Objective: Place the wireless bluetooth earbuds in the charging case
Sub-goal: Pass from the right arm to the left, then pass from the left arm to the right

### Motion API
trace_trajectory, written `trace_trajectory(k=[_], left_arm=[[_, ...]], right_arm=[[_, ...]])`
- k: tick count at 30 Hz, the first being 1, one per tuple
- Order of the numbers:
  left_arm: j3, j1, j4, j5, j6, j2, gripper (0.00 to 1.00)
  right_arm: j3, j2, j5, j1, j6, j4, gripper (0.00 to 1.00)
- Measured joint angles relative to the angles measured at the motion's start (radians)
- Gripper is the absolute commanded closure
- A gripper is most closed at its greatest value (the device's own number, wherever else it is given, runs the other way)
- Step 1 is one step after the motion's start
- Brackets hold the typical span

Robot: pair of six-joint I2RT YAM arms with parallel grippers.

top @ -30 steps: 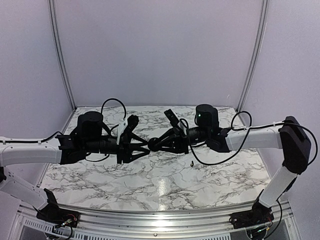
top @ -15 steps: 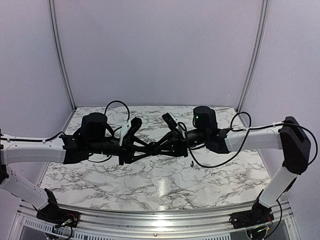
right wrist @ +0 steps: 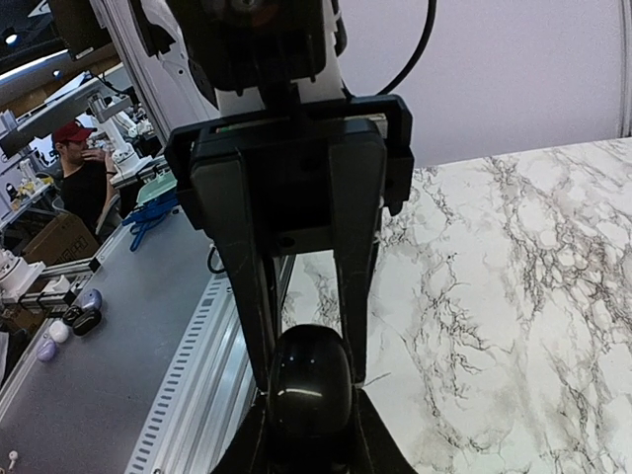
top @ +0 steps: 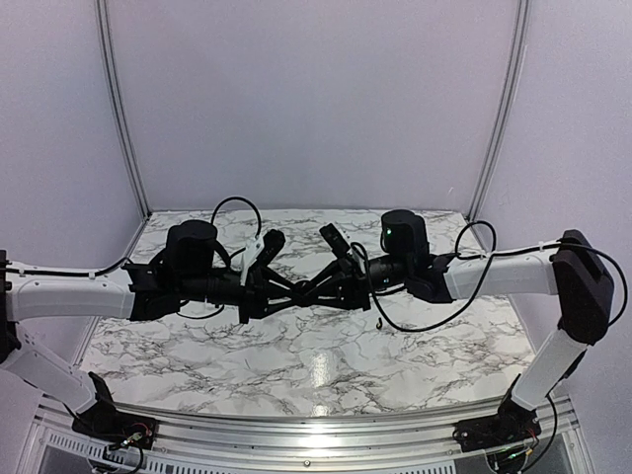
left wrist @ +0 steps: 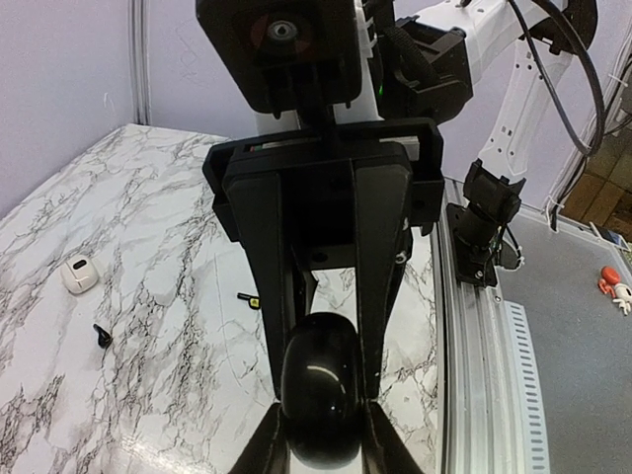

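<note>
Arms nose to nose above the middle of the marble counter (top: 296, 370), both level and off the surface. From the left edge comes the left arm (top: 69, 296). Its left fingers (left wrist: 262, 449) are closed down on the charging case (left wrist: 318, 380), a glossy black oval pod, with one finger pressed to each side. Case is held in the air, lengthwise between the two wrists. Top view hides it behind the overlapping fingers. From the opposite end the right fingers (right wrist: 247, 444) clamp the same case, nearly closed, again one finger per side, so the two pairs overlap along the pod. Behind them the right arm (top: 494, 276) reaches in from the right edge.

One hook-shaped black earbud (top: 380, 324) lies loose on the counter, right of centre, roughly midway between back and near edges. It is well apart from the case and touches nothing.

Left wrist view shows a small white pod (left wrist: 79, 275) on the counter near that earbud but apart from it. A tiny yellow-and-black bit (left wrist: 249, 299) is half hidden by the right fingers; can't tell what it is.
</note>
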Motion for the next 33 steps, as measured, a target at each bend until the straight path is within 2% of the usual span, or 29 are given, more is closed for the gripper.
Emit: trace_trajectory(k=[7, 12, 25, 33], left_arm=[[0.0, 0.0, -0.002, 0.008, -0.012, -0.002, 0.88], [0.0, 0.005, -0.002, 0.005, 0.006, -0.016, 0.89], [0.0, 0.01, -0.002, 0.034, 0.02, -0.038, 0.9], [0.0, 0.01, -0.002, 0.058, 0.021, -0.038, 0.9]], right_arm=[[0.0, 0.0, 0.0, 0.0, -0.035, 0.0, 0.68], [0.0, 0.0, -0.017, 0.001, -0.029, -0.011, 0.58], [0.0, 0.0, -0.034, 0.001, -0.025, -0.031, 0.56], [0.0, -0.008, -0.036, 0.001, -0.013, -0.031, 0.68]])
